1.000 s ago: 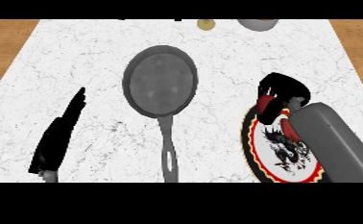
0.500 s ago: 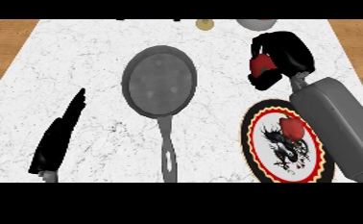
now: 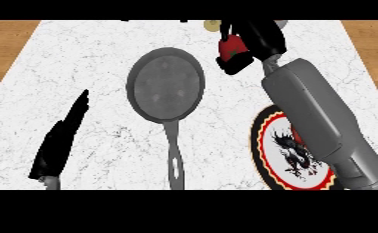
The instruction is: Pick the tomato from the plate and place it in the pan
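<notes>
Holding a tomato (image 3: 230,47) is the right hand (image 3: 258,38), black fingers and thumb curled round it, so only part of it shows: red, roundish, with a speck of green on the side facing up. It sits up in that grip near the counter's (image 3: 96,52) far edge, just right of the pan's far rim, not over the pan's bowl and well apart from the plate. Counting stuff: two tomatoes (one hidden on the plate), one pan (image 3: 165,83), one plate (image 3: 258,137), two hands. The pan is dark grey and round, lying flat mid-counter with its long handle pointing back at the robot. The plate is at the lower right, white middle with a black drawing, red and black rim, half hidden under the grey right forearm. The left hand (image 3: 59,139) rests at the lower left, fingers straight and together, nothing in it. One small yellowish round thing (image 3: 212,25) sits at the far edge too; can't tell what it is.
</notes>
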You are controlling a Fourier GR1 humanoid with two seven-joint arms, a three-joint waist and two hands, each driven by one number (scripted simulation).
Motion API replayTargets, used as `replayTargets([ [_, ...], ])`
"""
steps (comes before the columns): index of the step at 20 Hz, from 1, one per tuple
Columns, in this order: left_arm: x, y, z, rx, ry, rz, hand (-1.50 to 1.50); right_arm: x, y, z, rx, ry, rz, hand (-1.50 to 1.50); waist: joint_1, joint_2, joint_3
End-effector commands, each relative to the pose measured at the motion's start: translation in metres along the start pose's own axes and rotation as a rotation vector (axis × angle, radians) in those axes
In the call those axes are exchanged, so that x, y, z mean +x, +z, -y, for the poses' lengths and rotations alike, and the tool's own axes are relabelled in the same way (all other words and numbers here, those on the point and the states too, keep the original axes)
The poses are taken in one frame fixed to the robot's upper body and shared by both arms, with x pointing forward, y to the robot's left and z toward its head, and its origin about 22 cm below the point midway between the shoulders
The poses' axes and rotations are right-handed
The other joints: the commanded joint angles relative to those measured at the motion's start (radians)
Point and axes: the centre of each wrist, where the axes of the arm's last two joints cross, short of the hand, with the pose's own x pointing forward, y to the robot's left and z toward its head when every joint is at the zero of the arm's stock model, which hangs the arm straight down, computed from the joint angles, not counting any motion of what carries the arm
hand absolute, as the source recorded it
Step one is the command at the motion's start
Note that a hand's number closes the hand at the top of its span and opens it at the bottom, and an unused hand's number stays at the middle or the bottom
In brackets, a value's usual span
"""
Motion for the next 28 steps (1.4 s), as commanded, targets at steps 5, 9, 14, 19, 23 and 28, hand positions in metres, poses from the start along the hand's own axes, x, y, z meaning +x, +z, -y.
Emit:
replayTargets([
  [5, -0.011, -0.001, -0.005, -0.014, 0.014, 0.012, 0.0, 0.068, -0.04, -0.054, 0.075, -0.16, 0.027, 1.5, 0.011, 0.006, -0.001],
  [9, 0.002, -0.014, 0.004, -0.038, 0.014, 0.022, 0.0, 0.069, -0.054, -0.054, 0.122, -0.207, -0.01, 1.5, 0.036, 0.015, -0.001],
  [14, 0.019, -0.018, 0.011, -0.074, -0.014, 0.066, 0.0, 0.064, -0.052, -0.072, 0.184, -0.159, -0.066, 1.5, 0.087, 0.023, -0.001],
  [19, 0.012, -0.018, 0.012, -0.087, -0.014, 0.063, 0.0, 0.052, -0.037, -0.098, 0.292, -0.048, -0.033, 1.5, 0.115, 0.031, -0.002],
  [23, 0.024, -0.021, 0.027, -0.113, -0.025, 0.109, 0.0, 0.029, -0.026, -0.106, 0.408, -0.366, -0.237, 1.5, 0.144, 0.045, 0.0],
  [28, 0.019, -0.026, 0.031, -0.13, -0.029, 0.084, 0.0, 0.021, -0.019, -0.113, 0.46, -0.543, -0.29, -1.5, 0.152, 0.044, 0.001],
])
